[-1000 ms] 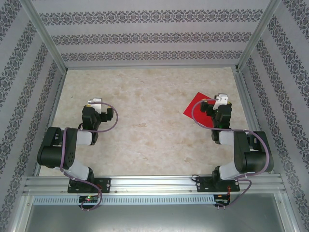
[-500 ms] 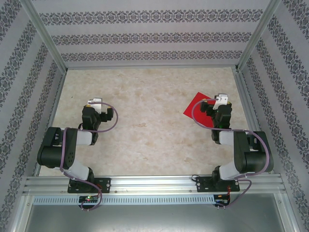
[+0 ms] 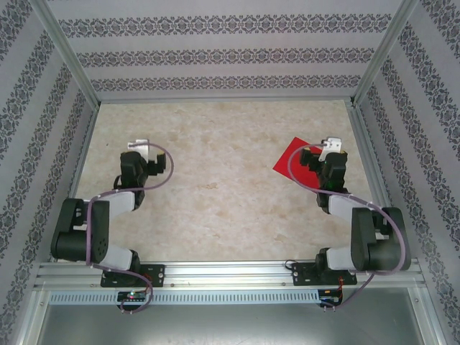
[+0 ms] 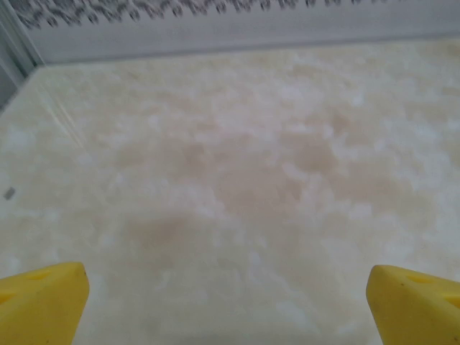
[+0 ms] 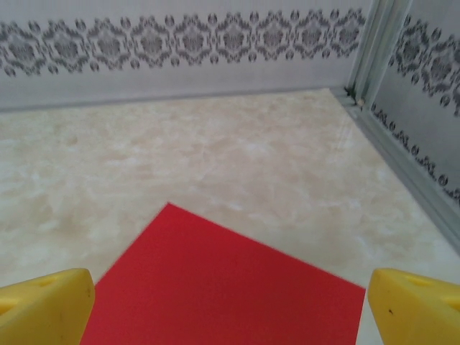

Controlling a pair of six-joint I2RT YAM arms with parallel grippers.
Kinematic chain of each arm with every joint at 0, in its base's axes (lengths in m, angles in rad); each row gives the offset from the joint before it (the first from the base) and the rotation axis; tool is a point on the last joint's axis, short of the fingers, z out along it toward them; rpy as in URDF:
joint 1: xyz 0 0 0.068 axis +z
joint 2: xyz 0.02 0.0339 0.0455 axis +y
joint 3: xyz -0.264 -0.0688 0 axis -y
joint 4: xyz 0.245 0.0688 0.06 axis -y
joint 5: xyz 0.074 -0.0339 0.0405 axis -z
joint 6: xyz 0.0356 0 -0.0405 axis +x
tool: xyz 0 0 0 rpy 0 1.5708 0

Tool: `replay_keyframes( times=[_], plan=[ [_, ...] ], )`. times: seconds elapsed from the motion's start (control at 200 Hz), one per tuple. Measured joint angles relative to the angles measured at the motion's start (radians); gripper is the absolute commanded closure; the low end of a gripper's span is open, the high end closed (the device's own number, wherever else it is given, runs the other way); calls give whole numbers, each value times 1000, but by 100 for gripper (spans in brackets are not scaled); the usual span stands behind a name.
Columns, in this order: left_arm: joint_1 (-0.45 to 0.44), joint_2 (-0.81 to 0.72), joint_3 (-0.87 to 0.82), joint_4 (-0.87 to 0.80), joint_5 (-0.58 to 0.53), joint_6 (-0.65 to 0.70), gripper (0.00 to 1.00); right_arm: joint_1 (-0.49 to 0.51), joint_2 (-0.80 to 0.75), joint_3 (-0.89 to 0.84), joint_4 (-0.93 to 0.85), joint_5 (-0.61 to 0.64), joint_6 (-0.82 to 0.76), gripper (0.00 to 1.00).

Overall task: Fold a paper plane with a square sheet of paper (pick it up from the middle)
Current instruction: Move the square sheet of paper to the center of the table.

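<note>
Both w/ jaws apart, empty: right gripper (image 5: 230, 309) over red square sheet of paper (image 3: 290, 157) nr table (image 3: 230, 187) right edge; left gripper (image 4: 228, 305) nr left edge.

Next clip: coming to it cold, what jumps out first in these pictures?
The bright red square sheet of paper lies flat on the pale marbled table, far right, its near part hidden under the right gripper, which hovers open over it. The left gripper hangs open over the tabletop on the left, and damask-striped walls enclose the scene.
</note>
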Motion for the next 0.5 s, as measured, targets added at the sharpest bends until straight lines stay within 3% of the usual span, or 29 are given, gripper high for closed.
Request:
replay_keyframes(
  times=[0.14, 0.265, 0.5],
  plan=[
    [0, -86, 137, -179, -34, -76, 0, 11, -112, 115, -208, 28, 86, 2],
    [0, -127, 229, -372, -37, -155, 0, 17, -120, 241, -416, 26, 207, 2],
    [0, -131, 431, -730, -16, -264, 0, 21, 110, 481, -726, -85, 450, 2]
  ],
)
